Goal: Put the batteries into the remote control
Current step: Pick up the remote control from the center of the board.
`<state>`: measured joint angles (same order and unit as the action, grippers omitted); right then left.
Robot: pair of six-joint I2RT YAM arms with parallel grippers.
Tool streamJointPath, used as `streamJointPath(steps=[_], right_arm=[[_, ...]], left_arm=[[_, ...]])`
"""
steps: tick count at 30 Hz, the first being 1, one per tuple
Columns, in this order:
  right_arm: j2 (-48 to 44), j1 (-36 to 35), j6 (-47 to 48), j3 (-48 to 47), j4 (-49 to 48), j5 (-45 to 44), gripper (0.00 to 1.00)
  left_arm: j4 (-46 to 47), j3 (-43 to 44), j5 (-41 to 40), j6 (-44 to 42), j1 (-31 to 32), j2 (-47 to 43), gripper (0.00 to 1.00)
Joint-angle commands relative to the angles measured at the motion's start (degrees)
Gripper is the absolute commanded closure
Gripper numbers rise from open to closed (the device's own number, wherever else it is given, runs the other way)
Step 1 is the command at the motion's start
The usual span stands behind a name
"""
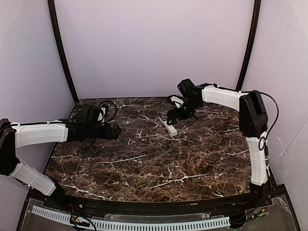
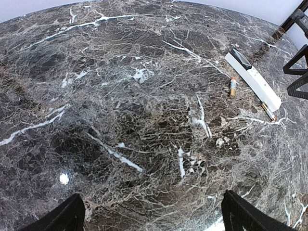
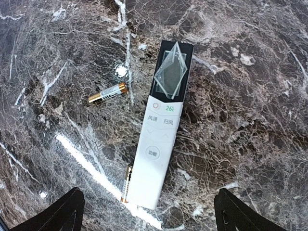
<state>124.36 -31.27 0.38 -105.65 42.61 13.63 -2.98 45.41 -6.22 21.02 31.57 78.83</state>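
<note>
Left gripper [image 2: 151, 207], right gripper [image 3: 148, 202] splayed empty, white bar remote [image 3: 159, 144], cylindrical gold batteries [image 3: 108, 92], veined marble table [image 3: 250, 120].

- table [image 3: 250, 144]: dark brown-black marble, irregular white veining
- remote control [image 3: 161, 144]: white body, black panel at one end, green "26" readout, small red power icon, grey button print
- batteries [image 3: 108, 92]: gold-yellow with silver-white middle sections
- left arm [image 1: 38, 134], right arm [image 1: 221, 96]: white links, black joints
- walls [image 1: 154, 43]: plain pale lilac
</note>
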Motion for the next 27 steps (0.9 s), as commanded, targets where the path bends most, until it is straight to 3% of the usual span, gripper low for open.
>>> streamJointPath(steps=[1,11,27], right_arm=[[4.2,-1.4,-0.3,-6.0,3.6,-2.1,0.08],[11.6,-2.5,-0.1,-13.9,6.3,-5.7,0.16],[18.3,-3.0,-0.4,-19.7,5.7,-8.2,0.46]], left_arm=[[0.7,-1.9,-1.5,0.3,0.4,-0.5,0.00],[0.9,-1.9,-3.4,1.1,0.4,1.4,0.00],[0.7,-3.5,-6.2,1.4,0.4,1.1,0.00]])
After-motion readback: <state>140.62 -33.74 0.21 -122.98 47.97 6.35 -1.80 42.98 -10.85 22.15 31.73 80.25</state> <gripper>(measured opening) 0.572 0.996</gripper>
